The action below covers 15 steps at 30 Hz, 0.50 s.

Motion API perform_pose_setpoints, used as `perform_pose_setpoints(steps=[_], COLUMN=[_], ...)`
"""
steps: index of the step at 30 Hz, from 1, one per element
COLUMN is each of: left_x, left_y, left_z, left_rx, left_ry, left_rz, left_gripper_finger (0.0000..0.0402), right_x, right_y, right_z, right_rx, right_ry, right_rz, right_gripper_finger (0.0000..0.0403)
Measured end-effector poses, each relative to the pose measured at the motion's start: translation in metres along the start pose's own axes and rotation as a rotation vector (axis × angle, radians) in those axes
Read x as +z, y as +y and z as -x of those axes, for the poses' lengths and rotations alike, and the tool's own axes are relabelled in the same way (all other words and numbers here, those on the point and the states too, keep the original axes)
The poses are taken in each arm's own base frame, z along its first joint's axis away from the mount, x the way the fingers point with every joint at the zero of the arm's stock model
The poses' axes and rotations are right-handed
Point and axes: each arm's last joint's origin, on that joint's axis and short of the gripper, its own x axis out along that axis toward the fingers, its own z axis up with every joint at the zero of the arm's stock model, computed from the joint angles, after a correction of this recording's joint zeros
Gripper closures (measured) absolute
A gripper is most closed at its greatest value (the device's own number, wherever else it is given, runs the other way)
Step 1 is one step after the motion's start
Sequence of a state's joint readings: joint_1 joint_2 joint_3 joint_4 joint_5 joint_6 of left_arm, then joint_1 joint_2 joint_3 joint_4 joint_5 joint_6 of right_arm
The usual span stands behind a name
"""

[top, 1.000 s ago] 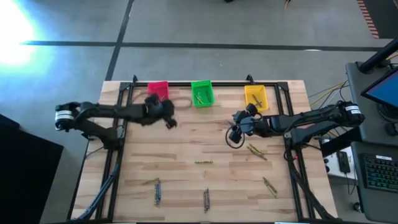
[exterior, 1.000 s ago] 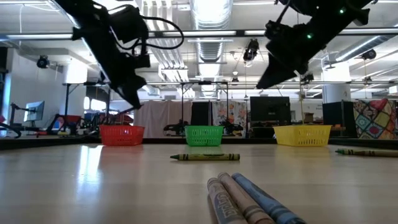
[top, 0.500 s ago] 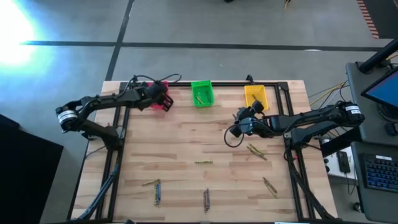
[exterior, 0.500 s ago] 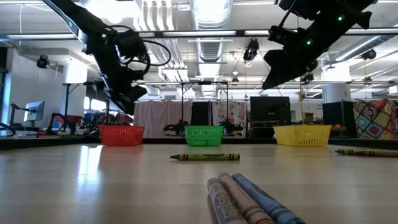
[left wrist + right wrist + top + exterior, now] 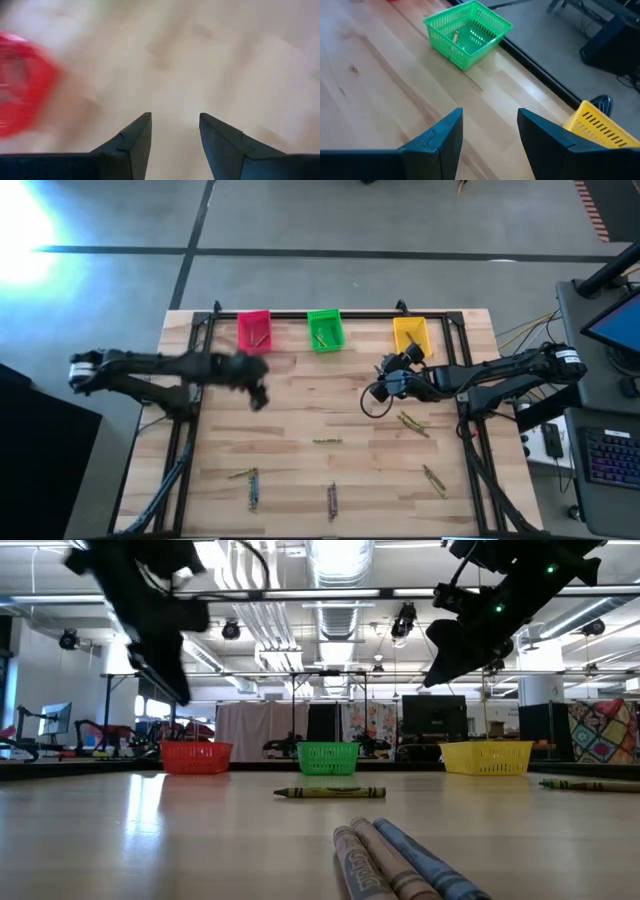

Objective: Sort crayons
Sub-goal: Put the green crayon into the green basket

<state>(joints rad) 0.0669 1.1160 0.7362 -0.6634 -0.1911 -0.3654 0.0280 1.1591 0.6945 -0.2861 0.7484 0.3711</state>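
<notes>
High view: crayons point(image 5: 329, 441) probably beyond left gripper point(image 5: 257, 396)

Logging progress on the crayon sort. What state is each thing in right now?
Left gripper: open, empty, over bare wood.
Right gripper: open, empty.
Red bin: two crayons inside.
Green bin: crayon inside.
Yellow bin: crayon inside.
Loose crayons: lying flat on table.
</notes>
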Motion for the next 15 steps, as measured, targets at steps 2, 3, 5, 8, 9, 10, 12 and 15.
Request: perform_pose_setpoints(steps=[2,3,5,8,9,10,12,15], left_x=[-0.021,-0.032,-0.056,-0.09,-0.101,-0.112,-0.131,-0.152], left_y=[-0.027,-0.039,-0.061,-0.088,-0.095,-0.101,-0.112,-0.125], left_z=[0.009,0.013,0.021,0.032,0.035,0.036,0.039,0.04], left_rx=[-0.104,-0.156,-0.244,-0.338,-0.355,-0.362,-0.372,-0.383], left_ry=[0.003,0.012,0.044,0.07,0.066,0.06,0.03,-0.002], left_rz=[-0.053,-0.071,-0.091,-0.082,-0.075,-0.077,-0.078,-0.101], left_gripper_finger=[0.0255,0.0255,0.0255,0.0255,0.0255,0.0255,0.0255,0.0255], right_x=[-0.001,-0.001,-0.001,-0.001,-0.001,-0.001,-0.001,0.001], right_y=[0.0,0.0,0.0,0.002,0.002,0.002,0.002,0.003], right_z=[0.0,0.0,0.0,0.0,0.0,0.0,0.0,0.0], right_rx=[-0.003,0.0,0.023,0.064,0.068,0.068,0.072,0.099], right_ry=[0.008,0.01,0.018,0.034,0.036,0.037,0.036,0.03], right_rz=[-0.011,-0.019,-0.027,-0.053,-0.066,-0.081,-0.106,-0.13], right_gripper_finger=[0.0223,0.0223,0.0223,0.0223,0.0223,0.0223,0.0223,0.0223])
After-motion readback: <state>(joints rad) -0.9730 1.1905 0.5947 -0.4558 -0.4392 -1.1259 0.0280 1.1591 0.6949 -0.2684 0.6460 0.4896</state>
